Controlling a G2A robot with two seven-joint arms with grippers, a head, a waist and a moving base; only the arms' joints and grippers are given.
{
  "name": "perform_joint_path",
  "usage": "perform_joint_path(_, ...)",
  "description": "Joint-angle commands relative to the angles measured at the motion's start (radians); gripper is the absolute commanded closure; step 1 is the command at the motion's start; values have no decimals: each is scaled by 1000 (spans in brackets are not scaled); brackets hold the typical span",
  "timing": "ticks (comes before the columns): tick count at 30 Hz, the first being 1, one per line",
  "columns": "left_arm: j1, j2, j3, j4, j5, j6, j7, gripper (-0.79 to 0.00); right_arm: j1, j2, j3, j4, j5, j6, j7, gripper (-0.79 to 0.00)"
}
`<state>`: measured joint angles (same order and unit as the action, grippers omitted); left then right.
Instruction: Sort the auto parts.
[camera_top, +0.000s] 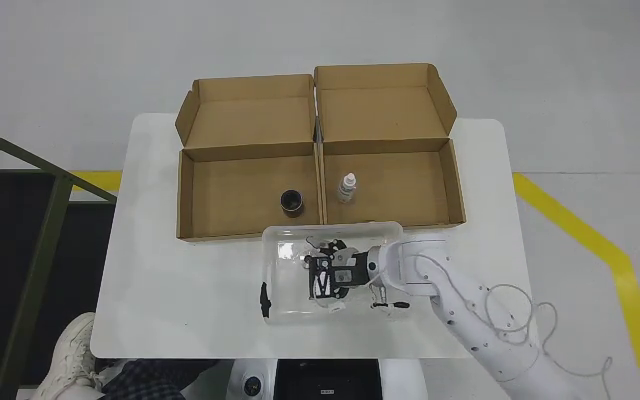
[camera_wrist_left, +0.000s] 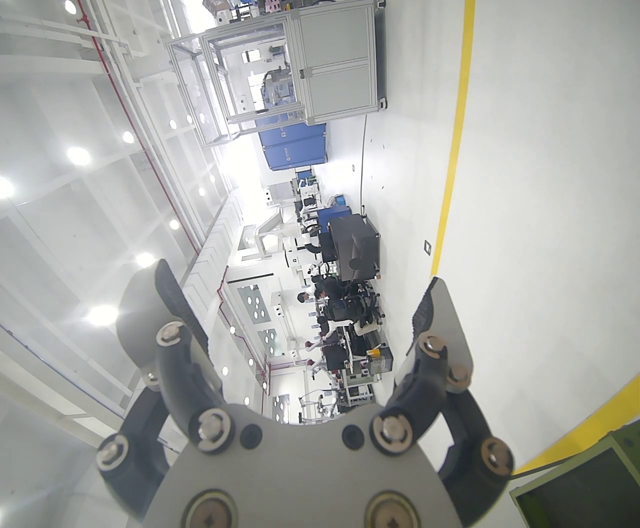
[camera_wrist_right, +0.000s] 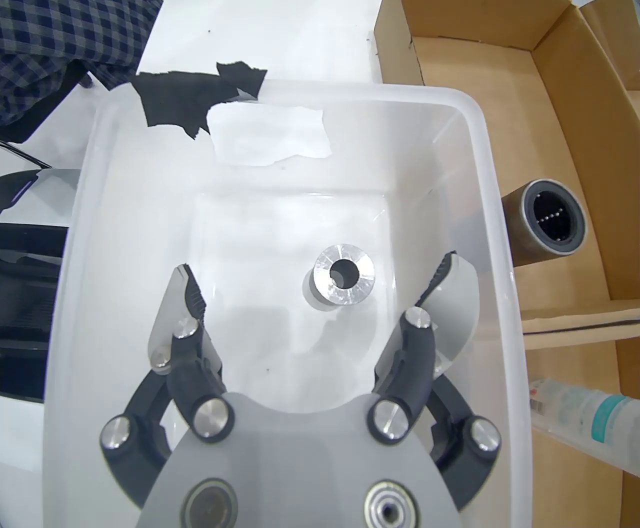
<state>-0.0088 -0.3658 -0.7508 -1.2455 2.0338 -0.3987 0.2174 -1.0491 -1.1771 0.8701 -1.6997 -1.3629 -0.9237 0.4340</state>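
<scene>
The wide-spread right gripper (camera_wrist_right: 318, 274) is best centred on the metal bushing (camera_wrist_right: 367, 280) (standing upright) before being closed.

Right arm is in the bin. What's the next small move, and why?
Probably lower the right gripper onto the metal bushing and close: its jaws stand open with the bushing in line between them, the only part visible in the clear bin.

**Camera Placement**

The clear bin (camera_top: 290, 231) is seen from overhead in the top view, at a distance. It is looked into closely from the right wrist; the cardboard box (camera_wrist_right: 475, 75) beyond it is shared. The left wrist camera is aimed away, into a hall (camera_wrist_left: 320, 210).
</scene>
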Motion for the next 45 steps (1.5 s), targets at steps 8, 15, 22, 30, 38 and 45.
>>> perform_joint_path(8, 0, 0, 0, 0, 0, 0, 0, -785, 48, -15, -47, 83, -11, 26, -33, -659)
perform_joint_path(15, 0, 0, 0, 0, 0, 0, 0, -785, 75, -25, -75, 135, -10, 38, -54, -594)
perform_joint_path(22, 0, 0, 0, 0, 0, 0, 0, -785, 91, -32, -91, 166, -13, 49, -70, -308)
perform_joint_path(30, 0, 0, 0, 0, 0, 0, 0, -785, 98, -35, -96, 187, -13, 53, -86, -172)
perform_joint_path(38, 0, 0, 0, 0, 0, 0, 0, -785, 88, -29, -81, 138, -7, 32, -96, 0)
perform_joint_path(45, 0, 0, 0, 0, 0, 0, 0, -785, 69, -14, -26, 79, 46, 5, -114, 0)
